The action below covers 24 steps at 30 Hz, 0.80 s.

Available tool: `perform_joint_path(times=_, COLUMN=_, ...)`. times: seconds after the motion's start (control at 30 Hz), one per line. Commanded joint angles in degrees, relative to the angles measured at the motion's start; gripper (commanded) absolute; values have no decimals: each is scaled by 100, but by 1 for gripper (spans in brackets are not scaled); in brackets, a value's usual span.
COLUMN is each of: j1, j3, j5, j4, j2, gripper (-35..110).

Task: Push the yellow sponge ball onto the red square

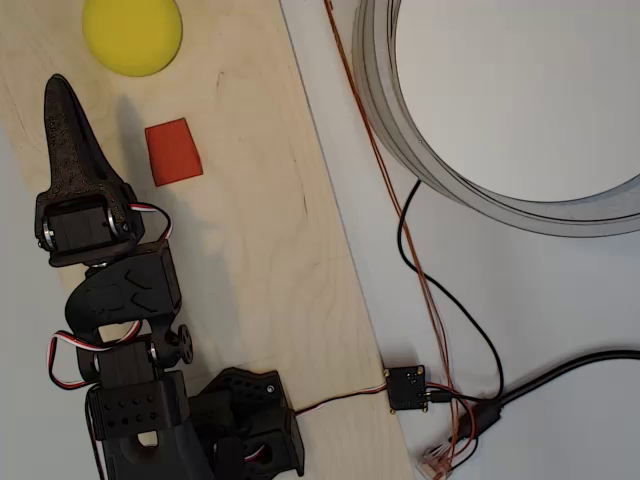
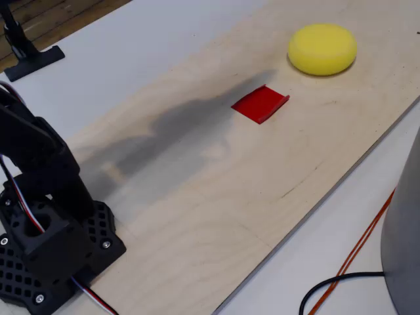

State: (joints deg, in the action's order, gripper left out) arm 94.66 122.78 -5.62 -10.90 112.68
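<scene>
The yellow sponge ball [image 1: 132,35] [image 2: 322,49] rests on the wooden board at the top left of the overhead view, partly cut by the top edge. The red square [image 1: 173,152] [image 2: 260,104] lies flat a short way from it, with bare wood between the two. My black gripper [image 1: 57,92] points up the picture, left of the red square and below-left of the ball, touching neither. Its fingers sit together as one tapered wedge, shut on nothing.
The light wooden board [image 1: 270,250] [image 2: 262,184] lies on a white table. A large white round tub [image 1: 480,190] stands to the right, with cables and a small black connector [image 1: 406,388] beside the board's edge. The arm's base [image 2: 52,256] occupies the board's near-left corner.
</scene>
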Motion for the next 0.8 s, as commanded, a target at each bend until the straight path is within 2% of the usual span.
perform_joint_path(times=0.0, j1=97, j3=536, j5=-105, j4=-1951, j2=-1723, gripper=0)
perform_joint_path(times=0.17, j1=114, j3=202, j5=-114, j4=-1494, j2=-1758, gripper=0)
perform_joint_path(times=0.53, j1=132, j3=-1881, j5=-334, j4=976, j2=-2329, gripper=11)
perform_joint_path(times=0.77, j1=158, j3=-3401, j5=-202, j4=1907, j2=-3349, gripper=15)
